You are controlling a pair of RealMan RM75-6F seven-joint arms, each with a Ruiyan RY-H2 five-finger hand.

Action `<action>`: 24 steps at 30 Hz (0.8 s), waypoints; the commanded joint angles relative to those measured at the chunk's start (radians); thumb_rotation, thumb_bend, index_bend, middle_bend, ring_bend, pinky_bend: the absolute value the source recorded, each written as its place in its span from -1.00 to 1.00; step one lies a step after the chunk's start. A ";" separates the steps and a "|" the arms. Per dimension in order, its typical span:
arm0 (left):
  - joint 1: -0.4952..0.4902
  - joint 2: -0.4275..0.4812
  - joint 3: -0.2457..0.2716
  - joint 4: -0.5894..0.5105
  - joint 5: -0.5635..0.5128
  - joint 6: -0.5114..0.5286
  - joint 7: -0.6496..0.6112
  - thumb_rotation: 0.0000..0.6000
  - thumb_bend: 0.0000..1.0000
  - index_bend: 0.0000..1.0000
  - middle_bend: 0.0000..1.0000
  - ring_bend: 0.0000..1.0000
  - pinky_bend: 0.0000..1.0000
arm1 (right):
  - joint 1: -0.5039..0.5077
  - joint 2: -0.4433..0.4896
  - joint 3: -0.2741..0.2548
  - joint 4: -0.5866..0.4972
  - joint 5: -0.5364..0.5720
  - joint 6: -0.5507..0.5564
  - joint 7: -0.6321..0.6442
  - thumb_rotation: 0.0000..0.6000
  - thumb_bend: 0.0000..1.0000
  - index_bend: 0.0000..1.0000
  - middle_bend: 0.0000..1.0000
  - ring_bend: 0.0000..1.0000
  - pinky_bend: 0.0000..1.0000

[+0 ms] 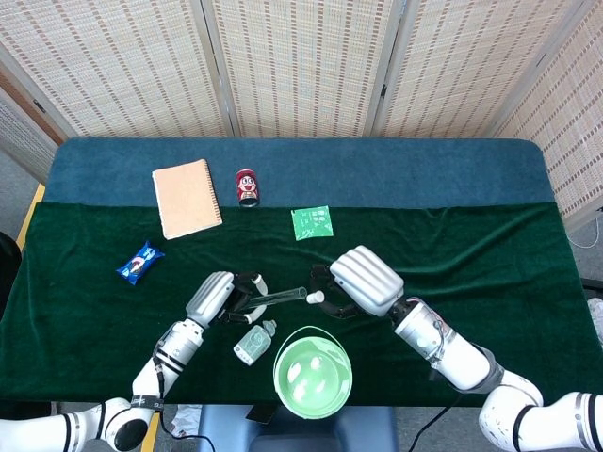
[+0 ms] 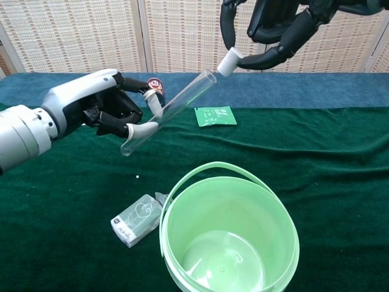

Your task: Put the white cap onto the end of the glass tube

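My left hand (image 2: pixel 100 106) (image 1: pixel 215 297) holds the clear glass tube (image 2: pixel 170 111) (image 1: pixel 281 298) lifted off the table, its open end tilted up and to the right. My right hand (image 2: pixel 276 27) (image 1: pixel 363 281) pinches the small white cap (image 2: pixel 227 62) (image 1: pixel 316 298) between its fingertips. The cap hangs just right of the tube's open end, a small gap apart in the chest view. Both hands hover above the green cloth, behind the bucket.
A light green bucket (image 2: pixel 182 185) (image 1: pixel 283 353) stands at the front middle. A small plastic-wrapped pack (image 2: pixel 137 219) (image 1: pixel 252 343) lies left of it. Farther back are a red can (image 1: pixel 247 186), a tan notebook (image 1: pixel 187 198), a green packet (image 1: pixel 312 223) and a blue wrapper (image 1: pixel 139 263).
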State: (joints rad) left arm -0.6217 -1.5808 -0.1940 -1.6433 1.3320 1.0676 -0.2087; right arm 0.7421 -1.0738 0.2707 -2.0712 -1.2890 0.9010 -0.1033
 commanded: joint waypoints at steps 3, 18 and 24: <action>0.003 -0.010 0.007 0.002 0.018 0.011 -0.013 1.00 0.02 0.33 0.87 0.78 0.83 | -0.001 0.005 -0.004 -0.004 -0.004 0.012 0.008 1.00 0.11 0.44 0.91 1.00 1.00; -0.005 -0.013 0.006 -0.013 0.010 0.007 0.010 1.00 0.02 0.33 0.87 0.77 0.83 | 0.022 -0.009 -0.020 0.008 0.004 0.007 0.005 1.00 0.11 0.44 0.91 1.00 1.00; -0.006 -0.014 0.007 -0.018 0.005 0.006 0.019 1.00 0.02 0.34 0.87 0.77 0.83 | 0.036 -0.020 -0.024 0.011 0.018 0.005 -0.015 1.00 0.11 0.44 0.91 1.00 1.00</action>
State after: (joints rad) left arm -0.6277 -1.5947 -0.1873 -1.6614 1.3368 1.0739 -0.1894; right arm 0.7770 -1.0926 0.2478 -2.0604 -1.2725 0.9059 -0.1171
